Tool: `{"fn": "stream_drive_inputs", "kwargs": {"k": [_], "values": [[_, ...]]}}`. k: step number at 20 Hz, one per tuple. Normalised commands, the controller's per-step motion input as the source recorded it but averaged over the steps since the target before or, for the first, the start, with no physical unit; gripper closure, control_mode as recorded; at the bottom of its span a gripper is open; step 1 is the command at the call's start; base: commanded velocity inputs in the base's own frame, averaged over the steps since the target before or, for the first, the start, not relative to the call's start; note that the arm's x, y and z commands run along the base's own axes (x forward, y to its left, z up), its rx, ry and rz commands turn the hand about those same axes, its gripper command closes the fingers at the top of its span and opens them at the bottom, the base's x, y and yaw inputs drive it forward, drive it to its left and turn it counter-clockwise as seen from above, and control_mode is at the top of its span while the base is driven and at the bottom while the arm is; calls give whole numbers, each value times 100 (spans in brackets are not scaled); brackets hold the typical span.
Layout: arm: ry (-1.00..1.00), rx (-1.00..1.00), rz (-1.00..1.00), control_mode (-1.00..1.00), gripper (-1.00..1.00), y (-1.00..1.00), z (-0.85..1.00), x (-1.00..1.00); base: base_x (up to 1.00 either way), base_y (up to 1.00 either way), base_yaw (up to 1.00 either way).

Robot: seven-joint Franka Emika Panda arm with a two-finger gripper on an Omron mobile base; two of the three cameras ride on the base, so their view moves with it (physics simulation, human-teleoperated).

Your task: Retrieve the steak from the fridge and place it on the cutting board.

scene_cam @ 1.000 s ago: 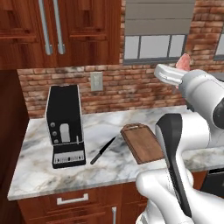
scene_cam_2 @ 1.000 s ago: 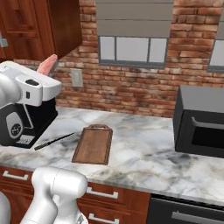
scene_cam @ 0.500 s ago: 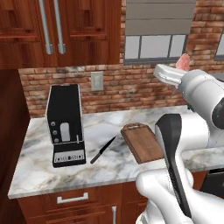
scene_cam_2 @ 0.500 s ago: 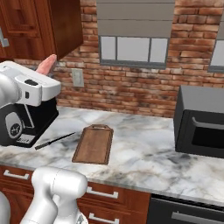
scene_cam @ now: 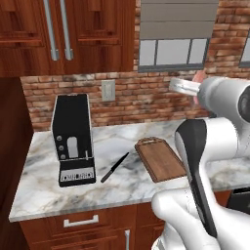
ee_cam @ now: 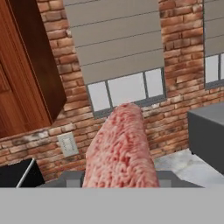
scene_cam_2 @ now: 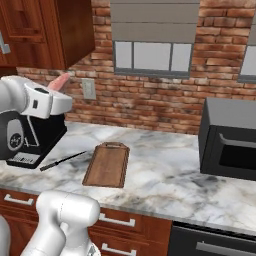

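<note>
A pinkish-red marbled steak stands upright between the fingers of my gripper, which is shut on it. The steak is held high in the air, over the counter and above the right of the cutting board. In the right base view the steak pokes up from the hand, left of and well above the reddish-brown cutting board, which lies flat and bare on the marble. The fridge is out of view.
A black coffee machine stands on the counter's left, with a dark knife between it and the board. A dark microwave sits at the right. Brick wall, a shuttered window and wooden cabinets rise behind the marble counter.
The gripper with the steak has sunk slightly. Board, knife and coffee machine have not moved.
</note>
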Motion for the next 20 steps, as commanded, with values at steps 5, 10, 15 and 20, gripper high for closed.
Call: {"fn": "stream_drive_inputs", "kwargs": {"k": [5, 10, 15, 20], "values": [[34, 0, 0, -100, 100, 0, -31, 0, 0, 0, 0], [36, 0, 0, -100, 100, -1, -48, 0, 0, 0, 0], [27, 0, 0, -100, 100, -14, -64, 0, 0, 0, 0], [10, 0, 0, -100, 100, -19, -58, 0, 0, 0, 0]]}}
